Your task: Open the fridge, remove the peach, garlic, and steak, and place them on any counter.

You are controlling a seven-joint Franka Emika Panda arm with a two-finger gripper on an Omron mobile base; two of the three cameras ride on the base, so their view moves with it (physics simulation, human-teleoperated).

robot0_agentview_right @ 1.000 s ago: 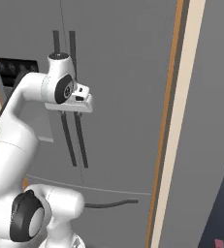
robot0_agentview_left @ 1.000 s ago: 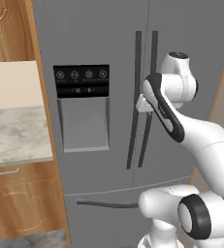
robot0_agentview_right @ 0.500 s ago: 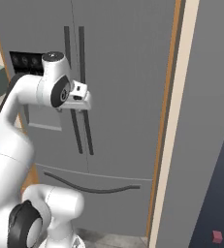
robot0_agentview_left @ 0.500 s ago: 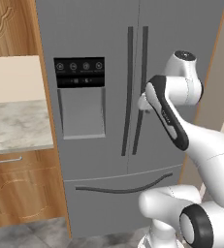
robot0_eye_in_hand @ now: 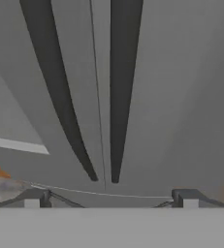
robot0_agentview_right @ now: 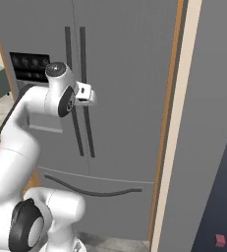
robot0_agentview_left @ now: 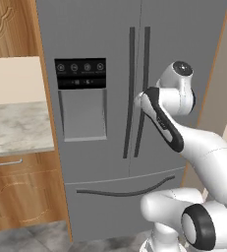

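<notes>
The grey fridge (robot0_agentview_left: pixel 95 39) (robot0_agentview_right: pixel 129 74) stands with both doors shut. Its two dark bar handles (robot0_agentview_left: pixel 130 93) (robot0_agentview_right: pixel 83 54) (robot0_eye_in_hand: pixel 123 87) run side by side along the centre seam. My gripper (robot0_eye_in_hand: pixel 109 198) is open just in front of them, with nothing between its fingertips (robot0_eye_in_hand: pixel 33 197). The hand (robot0_agentview_right: pixel 85 93) hovers at mid height by the right door's handle (robot0_agentview_left: pixel 144 64), apart from it. The shut doors hide the peach, garlic and steak. The counter is in view on the left.
A marble top (robot0_agentview_left: pixel 16 128) over a wooden cabinet with a handled drawer adjoins the fridge on the left. A tall beige panel (robot0_agentview_right: pixel 184 123) borders the fridge on the right. The bottom drawer handle (robot0_agentview_left: pixel 125 189) curves across low down.
The jaws have spread from half open to wide open. The whole picture has shifted with the base, so more of the fridge's lower drawer and the floor shows.
</notes>
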